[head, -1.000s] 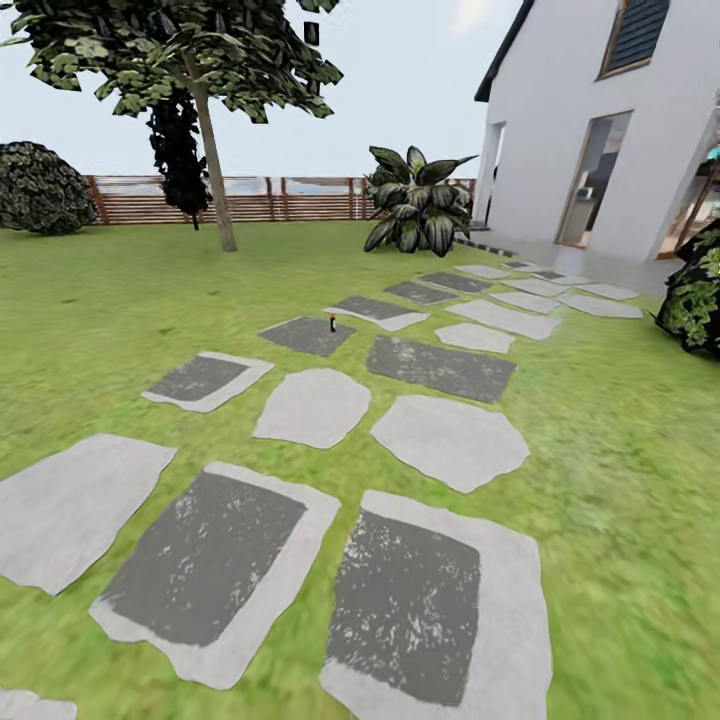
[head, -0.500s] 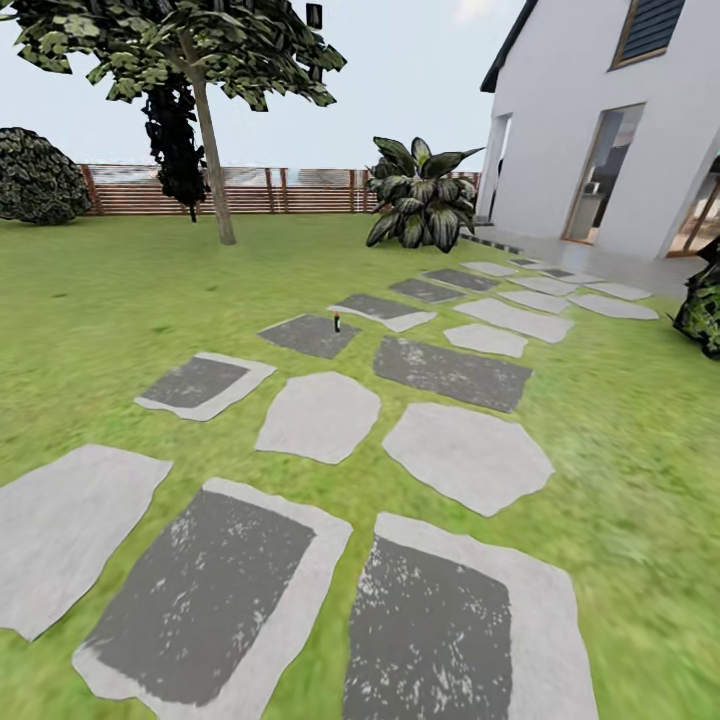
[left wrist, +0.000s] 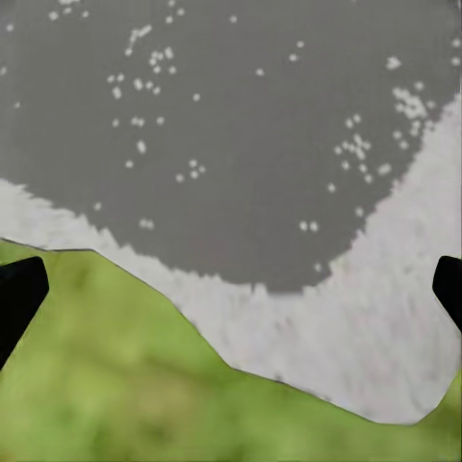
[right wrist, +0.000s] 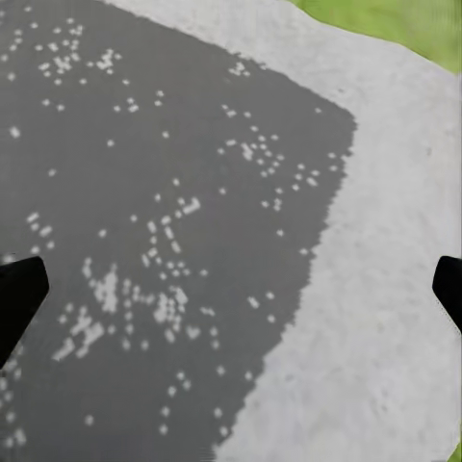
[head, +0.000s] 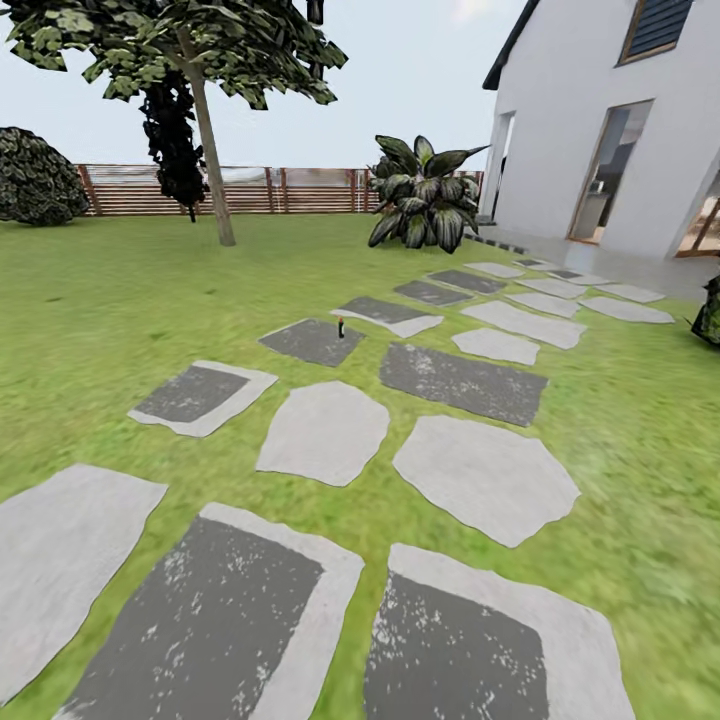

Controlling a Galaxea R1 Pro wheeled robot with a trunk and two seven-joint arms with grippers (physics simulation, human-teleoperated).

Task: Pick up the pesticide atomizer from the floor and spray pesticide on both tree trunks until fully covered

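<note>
tiny black pesticide atomizer (head: 341,327) | upright on dark grey paving stone (head: 310,342) | leaning pale trunk (head: 211,165) seen at 11 o'clock

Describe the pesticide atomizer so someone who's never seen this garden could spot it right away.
Follow the stepping-stone path from the foreground toward the white house. On the right edge of a dark grey paving stone, level with the left row, stands the pesticide atomizer. It is the one tiny upright black bottle on the flat stones.

A dark grey paving stone (left wrist: 221,135) with a pale rim borders blurry green grass (left wrist: 106,375).
</note>
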